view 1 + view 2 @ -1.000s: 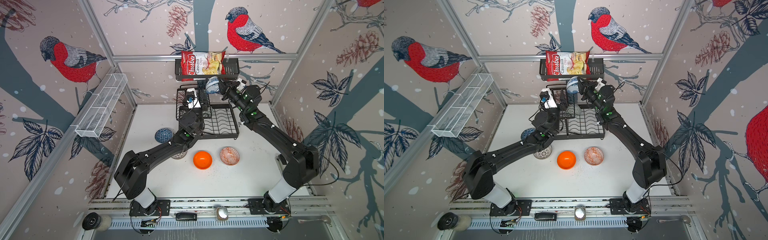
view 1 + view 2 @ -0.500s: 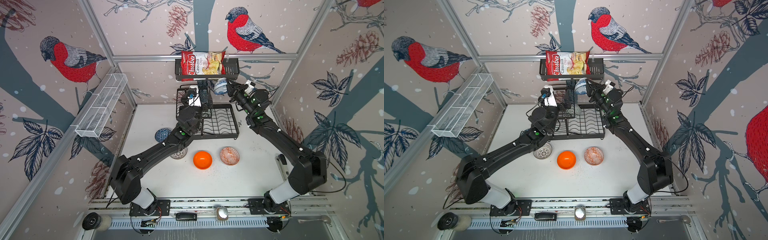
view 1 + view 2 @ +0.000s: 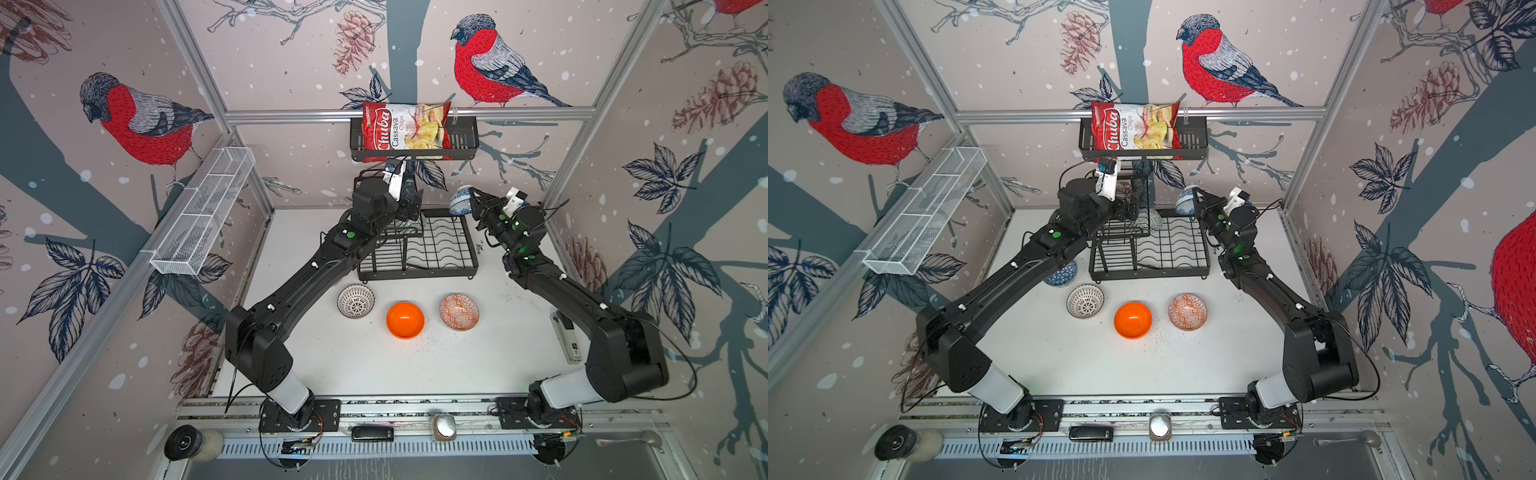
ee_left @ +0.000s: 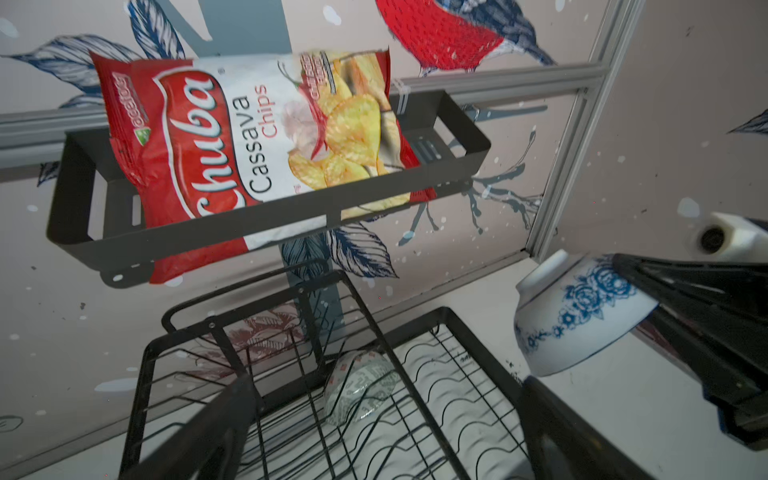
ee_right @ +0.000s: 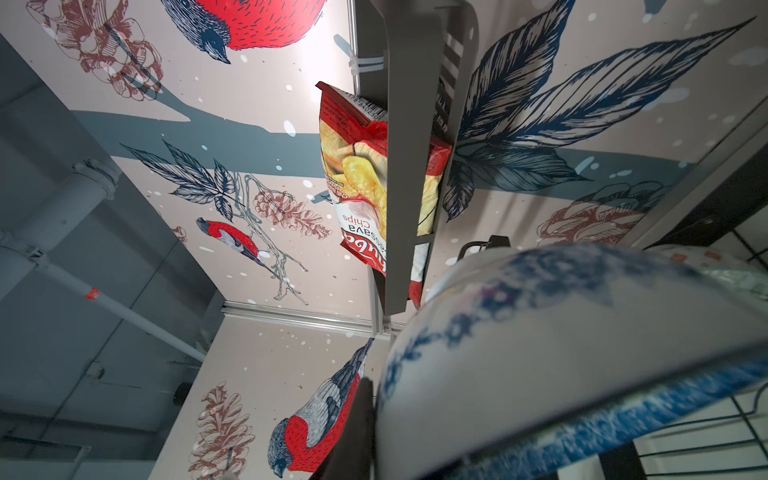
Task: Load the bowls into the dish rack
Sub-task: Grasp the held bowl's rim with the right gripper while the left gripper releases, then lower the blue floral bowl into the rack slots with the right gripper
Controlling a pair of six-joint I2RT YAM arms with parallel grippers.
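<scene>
The black wire dish rack (image 3: 432,253) (image 3: 1154,253) (image 4: 453,328) stands at the back of the table. A grey-green patterned bowl (image 4: 357,390) (image 3: 1153,219) leans on edge in its wires. My left gripper (image 3: 411,205) (image 3: 1133,206) (image 4: 386,399) hangs open high above the rack and holds nothing. My right gripper (image 3: 473,203) (image 3: 1198,203) is shut on the rim of a blue-white bowl (image 3: 459,201) (image 3: 1185,200) (image 4: 577,316) (image 5: 561,353), held up by the rack's back right corner. On the table lie a white bowl with black lines (image 3: 355,301), a plain orange bowl (image 3: 405,320), an orange-red patterned bowl (image 3: 459,311) and a dark blue bowl (image 3: 1063,274).
A black basket (image 3: 461,141) with a chips bag (image 3: 403,131) hangs on the back wall right above the rack. A long white mesh basket (image 3: 203,216) is fixed to the left wall. A small grey device (image 3: 567,340) lies near the table's right edge.
The right gripper has carried the blue-white bowl to the right, from over the rack to its back right corner. The left arm has shifted and now covers the dark blue bowl in a top view.
</scene>
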